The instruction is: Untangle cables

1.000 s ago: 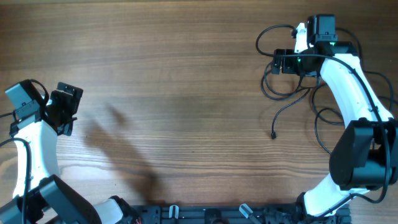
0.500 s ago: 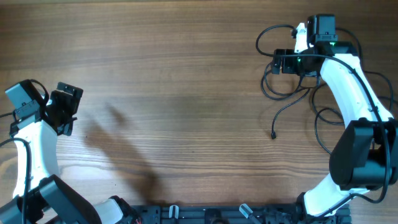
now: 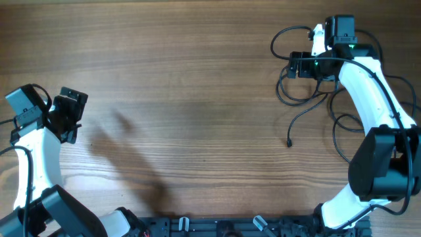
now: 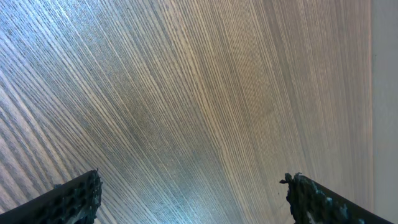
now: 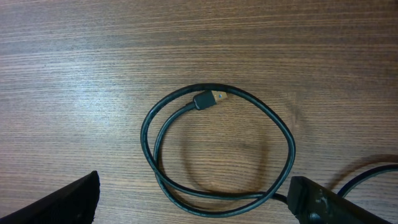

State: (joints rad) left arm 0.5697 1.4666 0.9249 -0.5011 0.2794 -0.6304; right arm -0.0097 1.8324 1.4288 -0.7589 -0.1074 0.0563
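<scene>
on the left, the left end effector (image 4: 193, 202) is hanging wide open over bare worktop (image 3: 197, 79), holding nothing, well apart from the cables (image 3: 284, 89). toward the right, those cables are lying bunched beneath the right arm, with one coil (image 5: 207, 99) directly under the right end effector (image 5: 198, 208), which is also gaping and empty. pinching both strands of that coil is risking a tighter tangle. pulling one-handed is likely dragging the whole bunch along.

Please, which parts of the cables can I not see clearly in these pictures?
- Overhead: the right arm covers part of the cables, hiding their crossings.
- Overhead: the loose plug is too small to identify.
- Right wrist: the loop's other end is lost at the lower right.
- Left wrist: only table, no cable.
</scene>
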